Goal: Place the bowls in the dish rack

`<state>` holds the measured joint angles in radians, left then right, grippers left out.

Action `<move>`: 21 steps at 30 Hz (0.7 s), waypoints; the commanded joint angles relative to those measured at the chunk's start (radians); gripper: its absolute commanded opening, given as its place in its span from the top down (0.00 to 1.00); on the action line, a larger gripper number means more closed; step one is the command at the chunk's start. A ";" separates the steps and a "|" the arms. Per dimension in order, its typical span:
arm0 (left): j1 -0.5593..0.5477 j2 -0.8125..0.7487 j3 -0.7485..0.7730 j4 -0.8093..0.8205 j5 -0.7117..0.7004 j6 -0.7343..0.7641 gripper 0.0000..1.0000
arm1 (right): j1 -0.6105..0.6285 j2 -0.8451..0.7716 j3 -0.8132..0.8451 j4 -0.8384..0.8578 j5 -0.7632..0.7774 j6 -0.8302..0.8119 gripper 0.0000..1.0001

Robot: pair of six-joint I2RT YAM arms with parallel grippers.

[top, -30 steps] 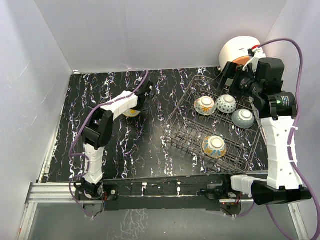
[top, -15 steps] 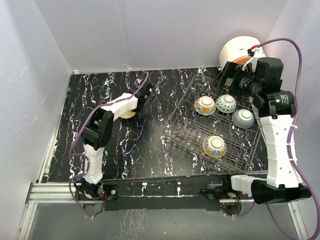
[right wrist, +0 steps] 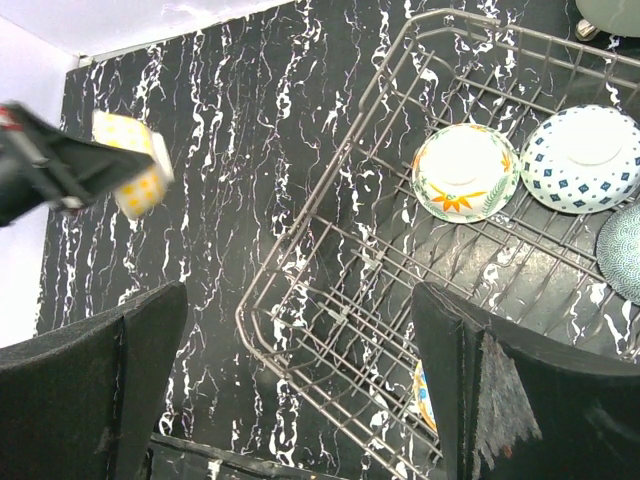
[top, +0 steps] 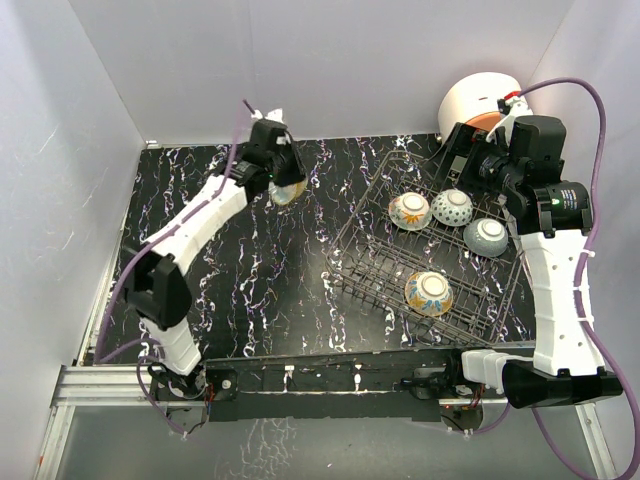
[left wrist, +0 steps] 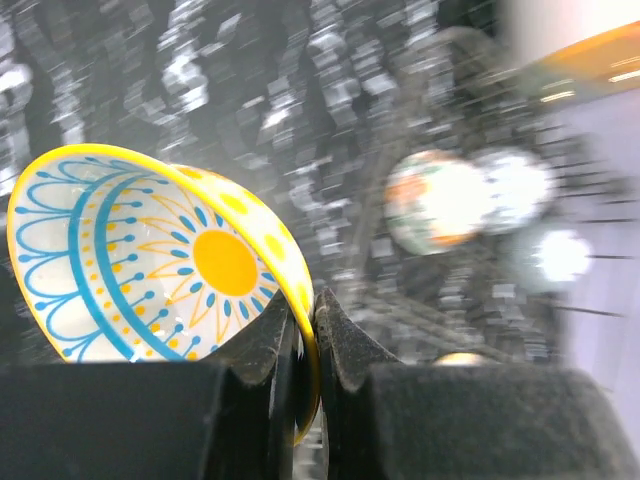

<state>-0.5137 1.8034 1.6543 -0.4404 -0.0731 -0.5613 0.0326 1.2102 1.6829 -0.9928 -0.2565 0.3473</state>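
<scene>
Though tilted, yellow bowl, rim pinched within left end effector

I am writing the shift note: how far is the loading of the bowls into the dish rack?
Done: four bowls sit in the dish rack. In hand: the left gripper is shut on the rim of the fifth, yellow bowl, away from the rack. Left: carrying this bowl over and placing it in the rack.

The right gripper hangs spread wide above the rack. A floral bowl and a blue bowl lie upside down inside. The left gripper clamps a yellow bowl.
</scene>
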 commanded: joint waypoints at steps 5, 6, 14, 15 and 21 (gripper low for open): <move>-0.015 -0.162 -0.162 0.677 0.460 -0.552 1.00 | 0.002 -0.030 0.005 0.054 0.026 0.048 0.01; -0.027 -0.152 -0.193 0.760 0.485 -0.617 1.00 | 0.002 -0.034 0.003 0.059 0.034 0.054 0.01; -0.172 0.023 -0.063 0.739 0.515 -0.644 1.00 | 0.000 -0.036 0.017 0.070 0.040 0.063 0.01; -0.191 0.042 -0.052 0.738 0.517 -0.651 1.00 | 0.000 -0.040 0.015 0.070 0.046 0.062 0.01; -0.264 0.120 -0.097 0.813 0.549 -0.746 1.00 | -0.003 -0.059 0.003 0.058 0.072 0.046 0.01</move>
<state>-0.7433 1.9511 1.5387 0.2302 0.4084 -1.2091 0.0326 1.1919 1.6829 -0.9848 -0.2214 0.3992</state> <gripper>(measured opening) 0.062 0.987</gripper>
